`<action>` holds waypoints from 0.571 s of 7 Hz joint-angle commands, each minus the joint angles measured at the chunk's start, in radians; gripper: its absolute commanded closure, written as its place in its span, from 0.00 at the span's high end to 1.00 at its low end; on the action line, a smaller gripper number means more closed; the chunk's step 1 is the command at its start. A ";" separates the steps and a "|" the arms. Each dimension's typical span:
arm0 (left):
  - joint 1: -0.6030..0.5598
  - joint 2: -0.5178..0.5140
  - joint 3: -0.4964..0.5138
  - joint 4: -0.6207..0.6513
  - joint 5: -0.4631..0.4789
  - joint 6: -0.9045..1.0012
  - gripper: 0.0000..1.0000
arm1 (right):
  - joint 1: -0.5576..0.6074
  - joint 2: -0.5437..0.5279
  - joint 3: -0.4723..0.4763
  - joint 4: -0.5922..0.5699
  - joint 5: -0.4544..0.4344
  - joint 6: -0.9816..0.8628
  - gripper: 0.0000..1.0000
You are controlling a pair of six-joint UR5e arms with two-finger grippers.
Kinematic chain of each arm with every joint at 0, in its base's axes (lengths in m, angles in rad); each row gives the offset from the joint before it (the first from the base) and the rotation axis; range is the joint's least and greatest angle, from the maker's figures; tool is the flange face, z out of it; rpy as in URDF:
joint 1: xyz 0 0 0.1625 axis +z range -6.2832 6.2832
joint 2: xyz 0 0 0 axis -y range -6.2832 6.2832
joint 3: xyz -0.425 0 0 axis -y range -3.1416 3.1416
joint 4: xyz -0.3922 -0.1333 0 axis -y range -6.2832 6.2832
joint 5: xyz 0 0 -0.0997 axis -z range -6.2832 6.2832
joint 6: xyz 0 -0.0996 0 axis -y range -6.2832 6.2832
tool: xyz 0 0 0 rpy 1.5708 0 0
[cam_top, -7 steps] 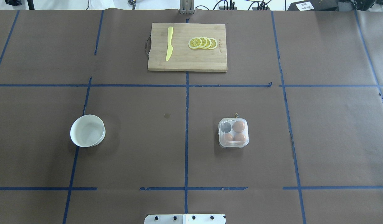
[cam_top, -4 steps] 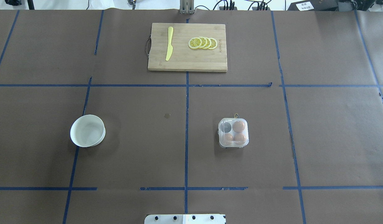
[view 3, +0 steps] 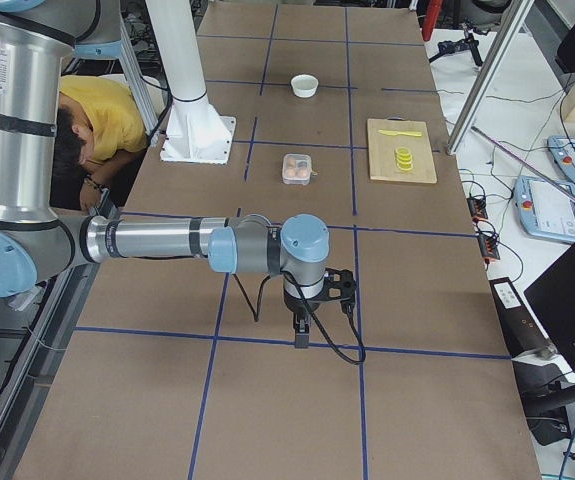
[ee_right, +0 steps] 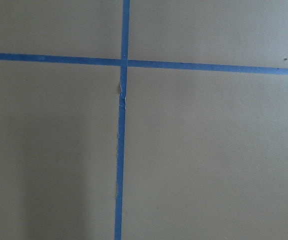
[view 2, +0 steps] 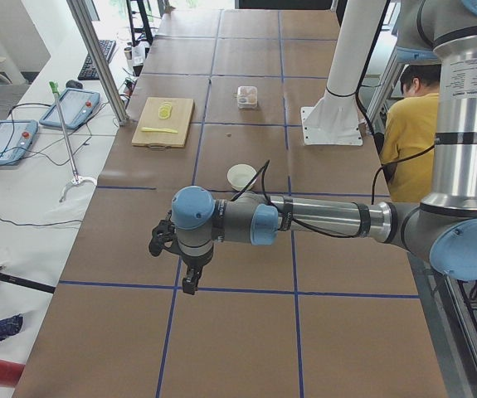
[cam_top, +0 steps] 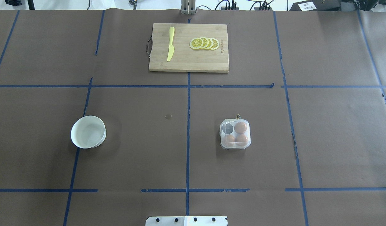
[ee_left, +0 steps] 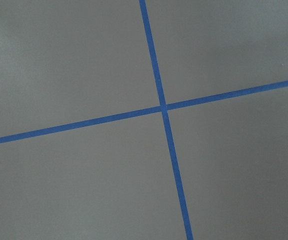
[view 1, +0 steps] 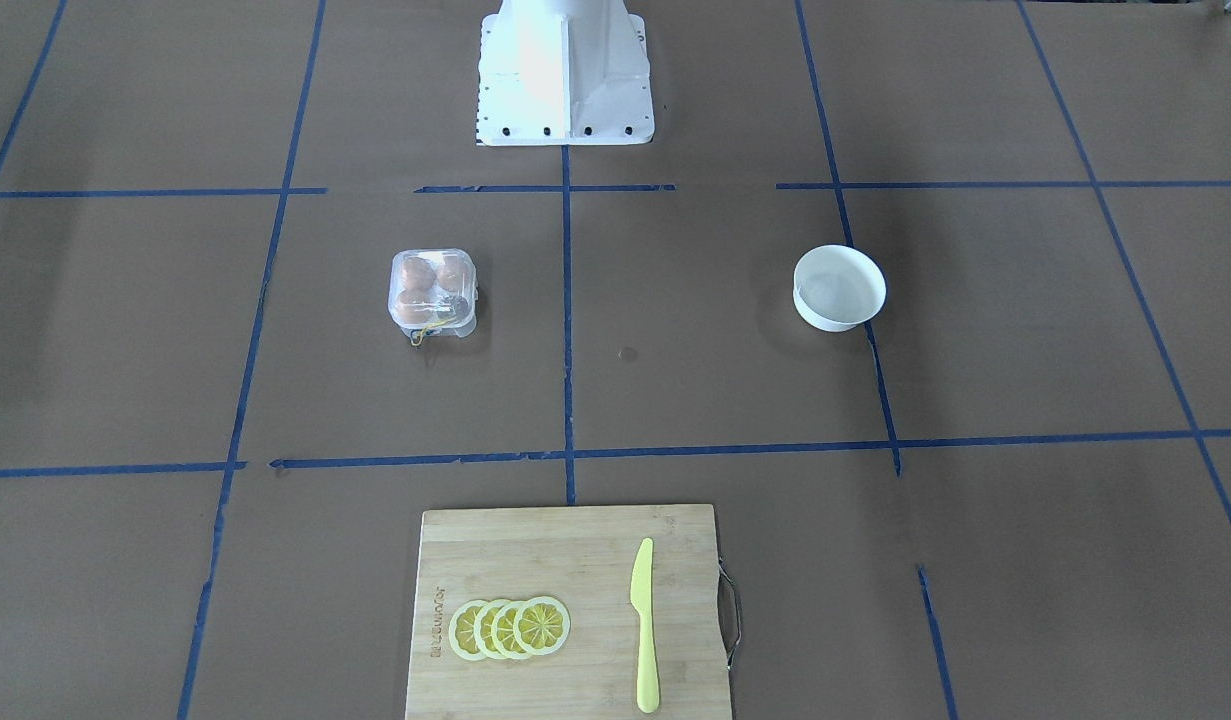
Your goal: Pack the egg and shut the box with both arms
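Robotics laboratory. Identified by: a tabletop (cam_top: 337, 135) papered in brown and gridded with blue tape (cam_top: 188, 141); a white base block (view 1: 565, 80) bolted at one edge; two tubular arms, the left arm (view 2: 329, 220) and the right arm (view 3: 152, 240); teach pendants (view 2: 4, 143) laid on a side bench; cables (cam_top: 231, 4) at the far edge; an aluminium frame post (view 2: 99, 62); an operator (view 2: 408, 124) in yellow.

My left arm (view 2: 329, 220) is a silver-grey metal tube with rounded pale blue joint caps (view 2: 192, 207) and a thin black cable (view 2: 265, 166) looping off it. It ends in the black two-finger left gripper (view 2: 190, 284). My right arm (view 3: 152, 240) looks the same, down to the black right gripper (view 3: 302, 335). The white base block (view 1: 565, 95) carries a row of small dark screws (view 1: 547, 131) along its edge.
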 commanded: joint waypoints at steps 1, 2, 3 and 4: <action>0.000 0.000 0.000 0.000 -0.001 0.000 1.00 | 0.000 0.000 0.000 0.000 0.000 0.000 1.00; 0.000 0.000 0.000 0.000 0.000 0.001 1.00 | 0.000 0.000 0.000 0.000 0.000 0.000 1.00; 0.000 -0.002 0.000 0.000 -0.001 0.001 1.00 | 0.000 0.000 0.000 0.000 0.000 0.000 1.00; 0.000 -0.002 0.000 -0.012 0.000 0.000 1.00 | -0.002 0.000 0.000 0.000 0.000 0.000 1.00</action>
